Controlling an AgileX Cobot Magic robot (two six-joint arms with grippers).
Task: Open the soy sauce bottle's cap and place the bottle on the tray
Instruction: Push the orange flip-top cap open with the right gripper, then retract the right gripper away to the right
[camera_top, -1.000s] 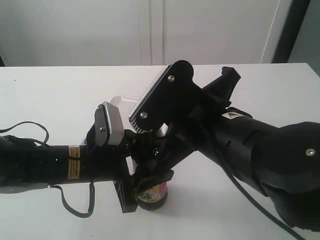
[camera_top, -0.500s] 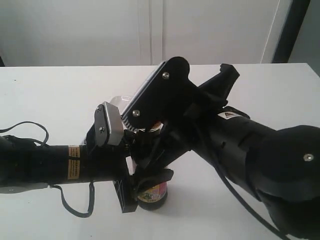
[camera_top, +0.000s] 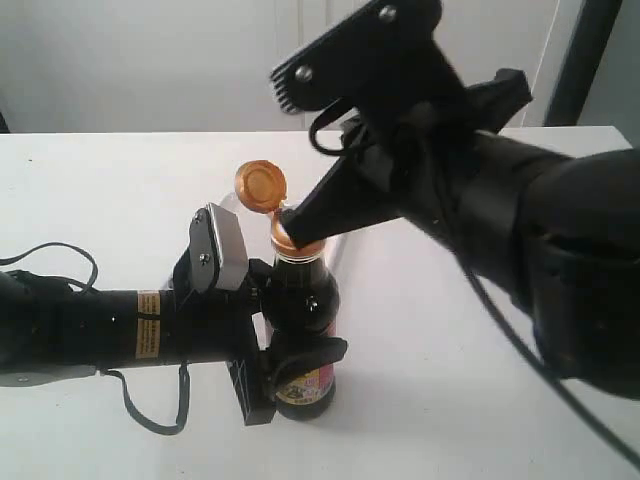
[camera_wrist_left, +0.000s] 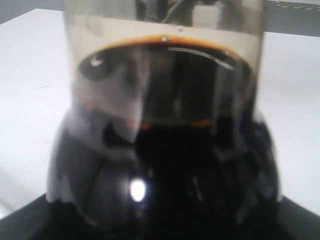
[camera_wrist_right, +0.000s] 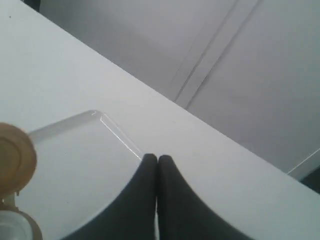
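The soy sauce bottle (camera_top: 303, 330) stands upright on the white table, its label (camera_top: 303, 383) low on the front. My left gripper (camera_top: 287, 372) is shut on its lower body, and the dark liquid (camera_wrist_left: 165, 150) fills the left wrist view. The copper-orange cap (camera_top: 260, 187) is flipped open, tilted back on its collar (camera_top: 287, 243). My right gripper (camera_top: 291, 224) is shut and empty, with its tips just above the collar's right side. In the right wrist view the shut fingertips (camera_wrist_right: 158, 159) hang over the tray (camera_wrist_right: 65, 160), next to the cap (camera_wrist_right: 15, 157) and the white spout (camera_wrist_right: 17, 227).
The white tray (camera_top: 229, 203) lies just behind the bottle, mostly hidden by it and the arms. The left arm (camera_top: 90, 325) lies across the table from the left with a loose cable (camera_top: 60, 262). The bulky right arm (camera_top: 520, 230) comes in from the right.
My right gripper has risen and drawn back from over the bottle's top. The cap, hidden before, now stands flipped open and the neck shows. The left arm has stayed still.
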